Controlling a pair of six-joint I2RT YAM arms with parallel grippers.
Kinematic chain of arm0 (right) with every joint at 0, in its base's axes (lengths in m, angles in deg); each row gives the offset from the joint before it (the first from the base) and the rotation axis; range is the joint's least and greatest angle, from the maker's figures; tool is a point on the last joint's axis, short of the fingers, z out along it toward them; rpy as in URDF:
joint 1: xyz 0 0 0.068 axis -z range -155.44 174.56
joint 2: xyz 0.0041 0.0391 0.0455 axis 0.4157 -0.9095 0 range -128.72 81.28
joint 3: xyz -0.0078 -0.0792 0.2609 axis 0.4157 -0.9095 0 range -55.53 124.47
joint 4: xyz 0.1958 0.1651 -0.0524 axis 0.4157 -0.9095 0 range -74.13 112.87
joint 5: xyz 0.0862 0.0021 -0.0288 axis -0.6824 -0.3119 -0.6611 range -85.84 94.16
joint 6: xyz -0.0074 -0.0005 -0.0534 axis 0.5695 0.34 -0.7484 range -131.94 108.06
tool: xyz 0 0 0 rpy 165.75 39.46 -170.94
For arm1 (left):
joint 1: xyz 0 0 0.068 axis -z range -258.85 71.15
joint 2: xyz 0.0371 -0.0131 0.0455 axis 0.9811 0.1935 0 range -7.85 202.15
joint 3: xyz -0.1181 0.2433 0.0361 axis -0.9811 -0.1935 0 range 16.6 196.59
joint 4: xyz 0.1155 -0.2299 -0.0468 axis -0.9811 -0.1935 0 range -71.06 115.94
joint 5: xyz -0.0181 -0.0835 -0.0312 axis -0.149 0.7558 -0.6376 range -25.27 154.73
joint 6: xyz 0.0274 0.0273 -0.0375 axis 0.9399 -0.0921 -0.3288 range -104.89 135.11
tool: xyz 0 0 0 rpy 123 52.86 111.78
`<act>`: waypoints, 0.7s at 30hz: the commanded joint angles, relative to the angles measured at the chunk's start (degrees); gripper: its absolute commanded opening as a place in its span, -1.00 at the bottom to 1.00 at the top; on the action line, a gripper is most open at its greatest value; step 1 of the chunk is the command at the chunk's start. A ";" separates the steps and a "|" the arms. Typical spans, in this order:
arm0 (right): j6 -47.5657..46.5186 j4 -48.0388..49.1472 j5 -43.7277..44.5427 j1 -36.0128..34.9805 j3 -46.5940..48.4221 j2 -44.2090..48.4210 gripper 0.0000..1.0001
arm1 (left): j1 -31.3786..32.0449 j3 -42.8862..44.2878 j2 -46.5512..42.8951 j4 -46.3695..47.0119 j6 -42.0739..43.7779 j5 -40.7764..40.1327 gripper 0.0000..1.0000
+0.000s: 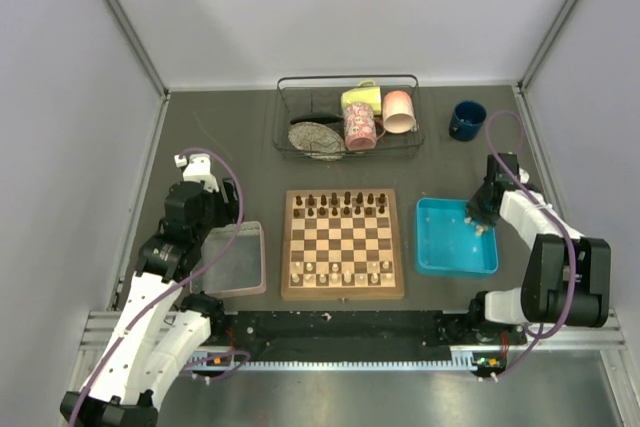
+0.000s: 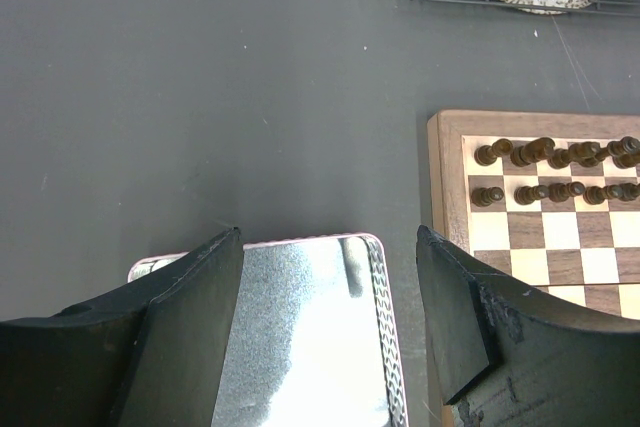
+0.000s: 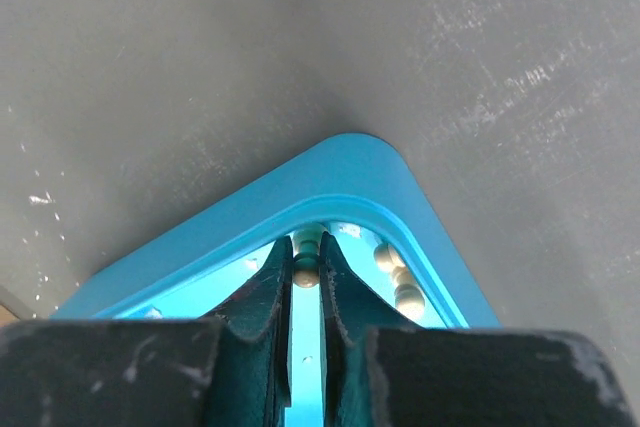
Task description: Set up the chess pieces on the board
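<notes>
The board (image 1: pixel 343 293) lies at the table's middle; its tan border (image 2: pixel 447 177) also shows in the left wrist view. Dark chess pieces (image 1: pixel 340 203) fill its two far rows and cream pieces (image 1: pixel 340 271) stand along the near rows. My right gripper (image 1: pixel 482 219) is down in the far right corner of the blue tray (image 1: pixel 455 262). Its jaws (image 3: pixel 306 252) are shut on a cream chess piece (image 3: pixel 306 272). A few more cream pieces (image 3: pixel 400 282) lie against the tray wall beside it. My left gripper (image 2: pixel 328 237) hangs open over the clear pinkish tray (image 2: pixel 300 347), holding nothing.
A wire basket (image 1: pixel 348 117) at the back holds mugs and a plate. A dark blue mug (image 1: pixel 466 120) stands at the back right. The clear pinkish tray (image 1: pixel 235 259) sits left of the board. White walls close in the table on three sides.
</notes>
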 commanded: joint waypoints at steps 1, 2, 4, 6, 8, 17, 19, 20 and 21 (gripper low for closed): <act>-0.98 -3.83 -0.77 0.66 1.82 4.47 -0.96 | 0.19 -0.53 -0.10 2.57 0.62 0.24 0.49; -1.15 -5.06 -0.77 0.66 2.27 6.91 -0.97 | 0.19 -0.61 -0.10 2.66 0.62 0.32 0.49; -1.77 -9.26 -0.59 0.13 3.84 10.26 -0.99 | 0.28 -0.61 -0.19 2.66 0.62 0.33 0.49; -1.68 -12.18 0.20 -1.53 5.25 15.53 -0.99 | 0.19 -0.61 -0.10 2.66 0.71 0.50 0.49; -0.98 -16.22 1.77 -5.83 8.24 19.31 -0.99 | 0.28 -0.53 -0.01 2.66 0.62 0.59 0.49; 10.61 -21.86 10.47 -45.77 23.53 9.59 -0.99 | 0.28 -0.61 0.16 2.84 0.62 1.12 0.49; 12.99 -22.12 11.71 -51.61 28.08 2.74 -0.98 | 0.28 -0.61 0.34 2.84 0.62 1.12 0.49; 13.52 -22.12 12.32 -54.68 29.68 0.28 -0.98 | 0.28 -0.61 0.34 2.84 0.62 1.12 0.49; 14.74 -22.12 12.24 -59.50 31.26 -1.92 -0.98 | 0.28 -0.70 0.34 2.84 0.62 1.12 0.49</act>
